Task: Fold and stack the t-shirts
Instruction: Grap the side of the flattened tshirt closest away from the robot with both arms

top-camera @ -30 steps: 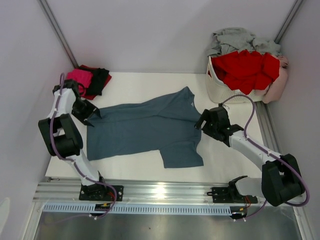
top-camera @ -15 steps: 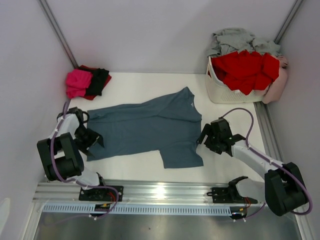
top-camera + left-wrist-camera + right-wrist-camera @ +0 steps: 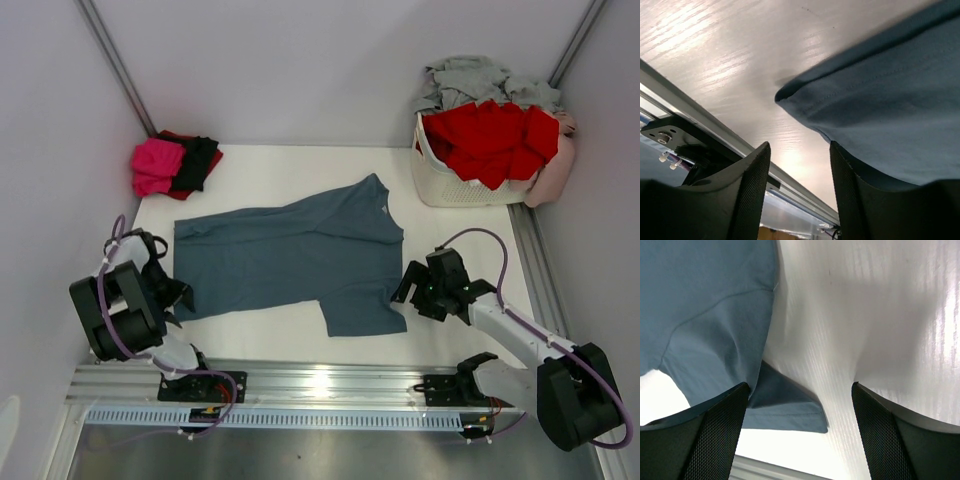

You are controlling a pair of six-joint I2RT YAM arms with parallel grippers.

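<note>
A slate blue-grey t-shirt (image 3: 290, 260) lies spread flat on the white table, neck toward the right. My left gripper (image 3: 178, 297) is open and empty at the shirt's near left corner; that corner (image 3: 850, 100) shows just ahead of the fingers in the left wrist view. My right gripper (image 3: 405, 293) is open and empty at the near right sleeve corner, which shows between the fingers in the right wrist view (image 3: 785, 405). Folded magenta-pink (image 3: 157, 166) and black (image 3: 198, 162) shirts sit stacked at the far left. Red (image 3: 490, 140) and pale grey (image 3: 480, 78) shirts fill the basket.
A white lattice basket (image 3: 440, 180) stands at the far right corner, with a pale pink cloth (image 3: 556, 170) hanging over its right side. Metal rails (image 3: 320, 385) run along the table's near edge. White walls close in the back and sides.
Both arms have drawn back toward the near edge. The left gripper moved from the far left corner of the shirt to its near left corner; the right moved from the collar to the near sleeve.
</note>
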